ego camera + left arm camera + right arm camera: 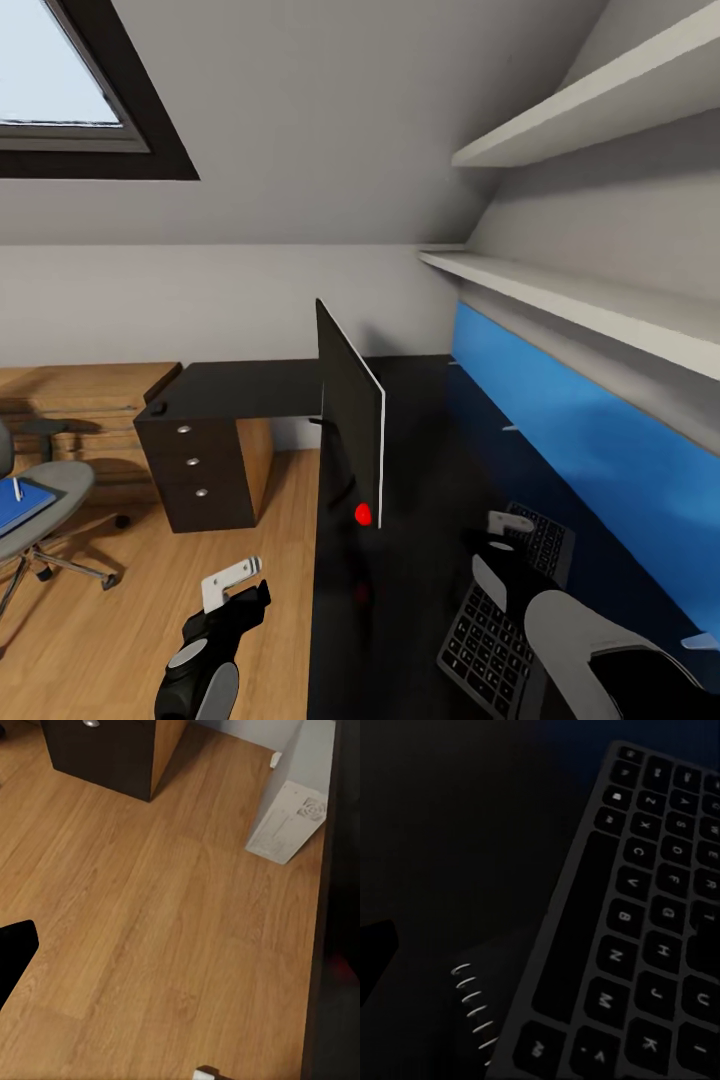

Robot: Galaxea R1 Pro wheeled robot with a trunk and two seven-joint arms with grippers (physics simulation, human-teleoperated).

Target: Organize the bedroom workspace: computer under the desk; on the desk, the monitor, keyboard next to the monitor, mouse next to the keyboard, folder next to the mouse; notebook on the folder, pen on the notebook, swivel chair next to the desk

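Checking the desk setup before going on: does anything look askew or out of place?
Yes, though the monitor stands roughly along the desk's long side. The keyboard lies at an angle. The folder is on the chair, not the desk.

The head camera looks forward and down from above both arms, along the black desk (pixel 420 560), with the monitor (pixel 350 420) edge-on at centre, the skylight (pixel 70 90) at ten o'clock and the swivel chair (pixel 40 500) at eight o'clock. The left wrist camera hangs over the wood floor (pixel 150 945), looking down from a moderate height; it shares with the head view the drawer unit (pixel 105 750) and the desk's edge. The right wrist camera sits very near the desk top, facing the keyboard (pixel 652 937), which the head view shows at five o'clock.
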